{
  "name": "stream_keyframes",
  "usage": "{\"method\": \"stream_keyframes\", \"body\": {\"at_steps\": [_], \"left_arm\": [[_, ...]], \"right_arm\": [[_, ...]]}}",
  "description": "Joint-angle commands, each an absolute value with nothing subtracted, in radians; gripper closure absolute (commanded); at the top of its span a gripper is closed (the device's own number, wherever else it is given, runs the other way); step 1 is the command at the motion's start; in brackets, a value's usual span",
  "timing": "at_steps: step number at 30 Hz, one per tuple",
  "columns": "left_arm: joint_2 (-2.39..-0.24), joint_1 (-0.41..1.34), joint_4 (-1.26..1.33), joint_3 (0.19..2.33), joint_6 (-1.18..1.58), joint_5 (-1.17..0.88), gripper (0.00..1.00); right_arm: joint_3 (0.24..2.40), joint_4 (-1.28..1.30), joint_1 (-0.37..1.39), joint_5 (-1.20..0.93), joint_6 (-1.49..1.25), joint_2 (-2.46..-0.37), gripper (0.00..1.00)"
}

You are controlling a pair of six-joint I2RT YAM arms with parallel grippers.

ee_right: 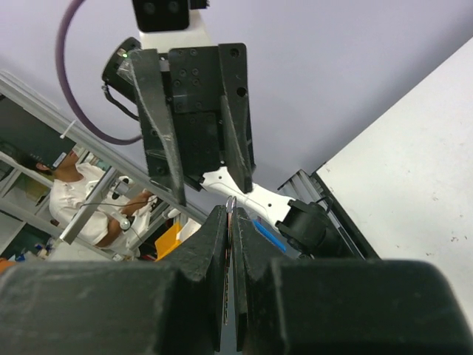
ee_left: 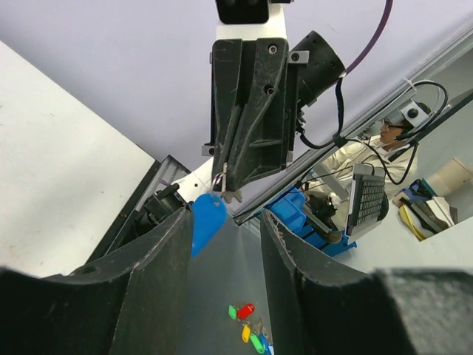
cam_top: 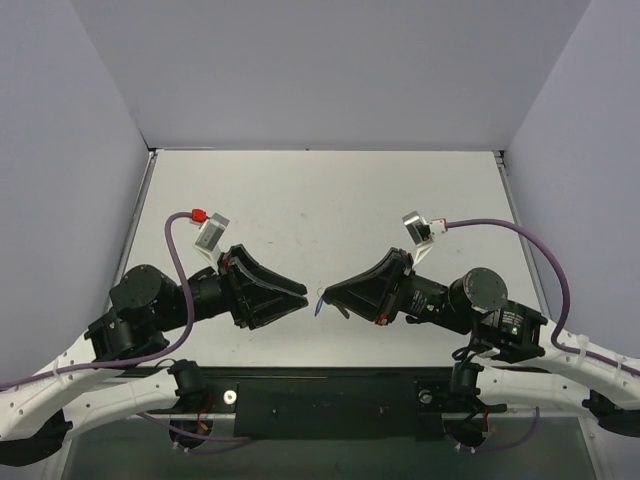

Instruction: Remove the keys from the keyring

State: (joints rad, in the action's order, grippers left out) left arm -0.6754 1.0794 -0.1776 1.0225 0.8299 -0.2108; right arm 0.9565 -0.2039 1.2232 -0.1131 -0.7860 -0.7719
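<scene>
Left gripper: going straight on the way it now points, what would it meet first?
Probably the keyring, its blue tag hanging from the shut right gripper just ahead of the left gripper; depth is uncertain.

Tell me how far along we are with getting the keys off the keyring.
Done: the right hand holds the keyring in the air, shut on its thin ring, its blue tag dangling. In hand: the left hand faces it, open, not touching. Left: a small grey key seems attached beside the ring; no key is off yet.
</scene>
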Motion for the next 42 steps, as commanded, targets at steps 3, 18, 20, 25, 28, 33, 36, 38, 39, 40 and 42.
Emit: {"method": "stream_keyframes", "body": {"at_steps": [3,18,20,25,28,33,36,38,39,40,42], "left_arm": [[-0.667,1.083,-0.032,0.989,0.836,-0.218,0.51],[-0.670,1.083,0.103,0.917,0.859,-0.169,0.57],[-0.684,1.083,0.107,0.919,0.859,-0.169,0.59],[-0.704,1.083,0.126,0.923,0.862,-0.175,0.62],[-0.707,1.083,0.130,0.925,0.861,-0.167,0.68],[-0.726,1.083,0.132,0.930,0.861,-0.178,0.80],[-0.733,1.083,0.146,0.928,0.864,-0.186,0.82],[-0.736,1.083,0.149,0.930,0.862,-0.187,0.82],[-0.739,1.083,0.149,0.933,0.865,-0.189,0.82],[-0.742,1.083,0.149,0.936,0.864,-0.190,0.83],[-0.749,1.083,0.147,0.942,0.864,-0.196,0.82]], "right_arm": [[0.974,-0.347,1.206,-0.156,-0.796,-0.769,1.00],[0.980,-0.361,1.169,-0.192,-0.796,-0.782,1.00],[0.977,-0.365,1.163,-0.199,-0.798,-0.779,1.00],[0.974,-0.371,1.152,-0.218,-0.802,-0.778,1.00],[0.971,-0.370,1.146,-0.222,-0.802,-0.779,1.00],[0.965,-0.373,1.134,-0.235,-0.811,-0.772,1.00],[0.962,-0.373,1.131,-0.241,-0.813,-0.770,1.00],[0.962,-0.374,1.131,-0.247,-0.813,-0.769,1.00],[0.962,-0.373,1.131,-0.247,-0.815,-0.767,1.00],[0.962,-0.373,1.131,-0.250,-0.816,-0.769,1.00],[0.959,-0.374,1.131,-0.258,-0.821,-0.767,1.00]]}}
